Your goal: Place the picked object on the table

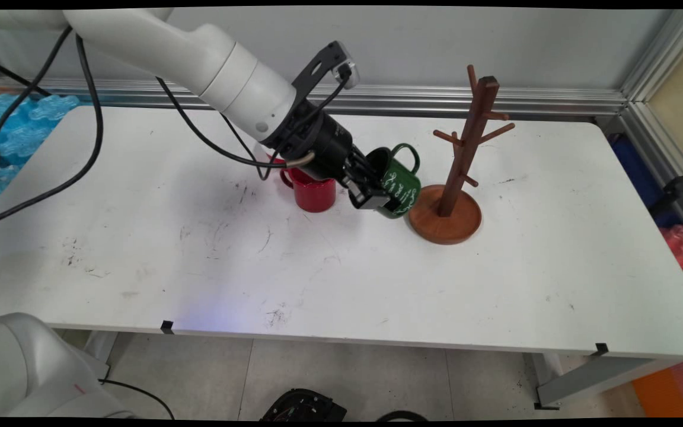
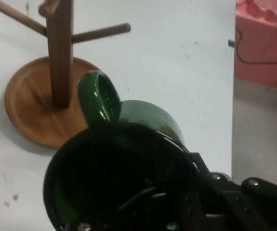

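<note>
The green mug is held by the gripper and is tilted, so that its opening faces back toward the arm and its bottom points down toward the right edge of the table. Its handle stands up on the side toward the far edge. The fingers are closed on the rim of the mug, one finger going inside the opening and the other on the outer wall, as far as the main view shows; in the hand view the dark opening fills the lower part and the handle rises just above it. The mug seems lifted a little from the table, though I cannot tell this for sure. Just beside it, on the side toward the right edge, stands the wooden mug tree on its round base; the mug's lower side is very close to this base, perhaps touching it. The post is upright with short pegs going out to several sides, and the upper pegs are higher than the mug's handle. On the other side of the gripper, toward the left edge, a red mug stands upright, partly hidden by the wrist. On the green mug there is white handwriting, but I cannot read the words.
</note>
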